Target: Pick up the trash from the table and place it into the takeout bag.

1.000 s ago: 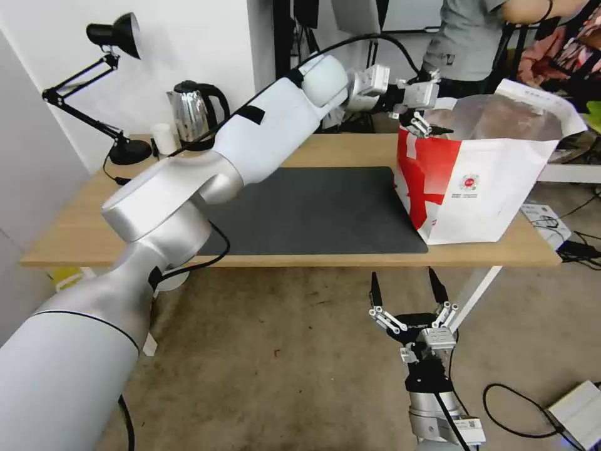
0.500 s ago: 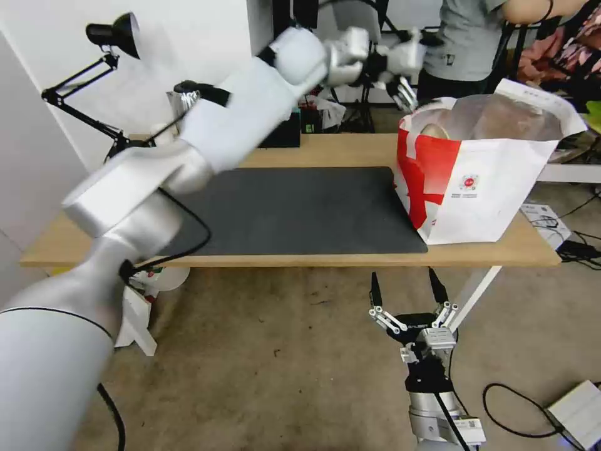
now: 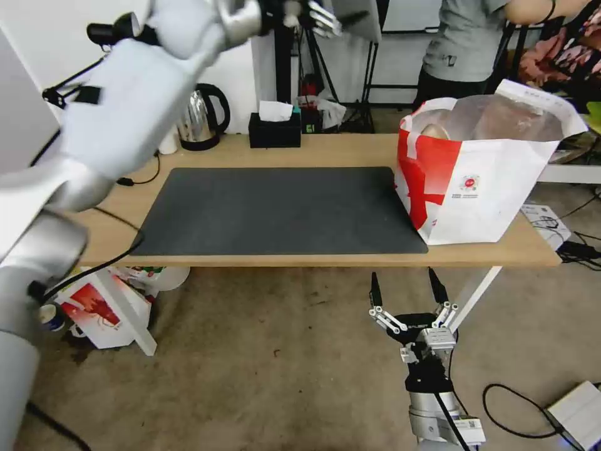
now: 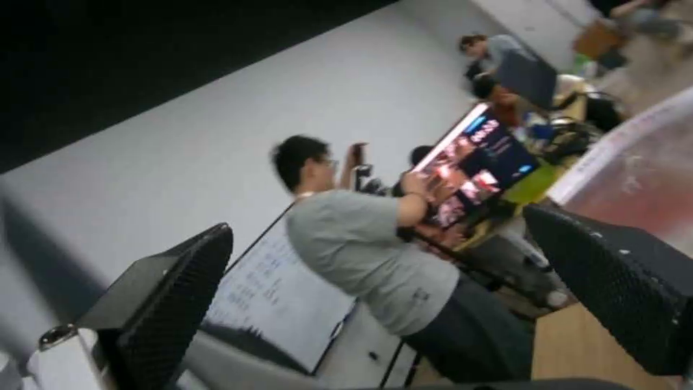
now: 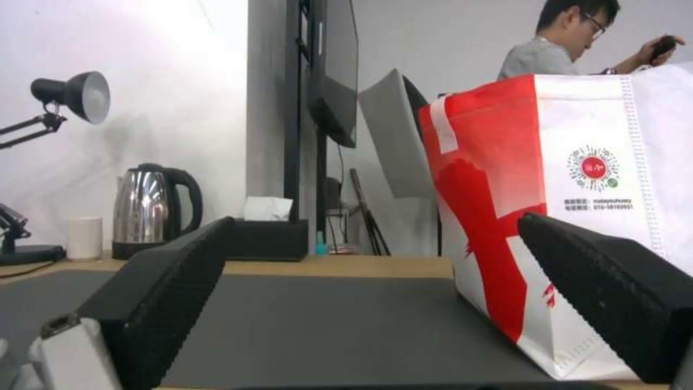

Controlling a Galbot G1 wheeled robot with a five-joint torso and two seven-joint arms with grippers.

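Head cam: beige bowl (image 3: 434, 131) inside takeout bag (image 3: 476, 188); both end effectors released, left (image 3: 322, 15) high, right (image 3: 407, 294) low.

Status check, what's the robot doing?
Left claw open, raised high above table. Right claw open, parked in front of table edge. Bag upright on the table's right end, trash inside.

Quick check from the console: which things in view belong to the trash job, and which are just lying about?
Job:
- takeout bag, standing open on the table, a beige bowl inside it
- left gripper, open, raised high
- right gripper, open, in front of the table's edge

Lying about:
- kettle
- black tissue box
- desk lamp
- small white cup
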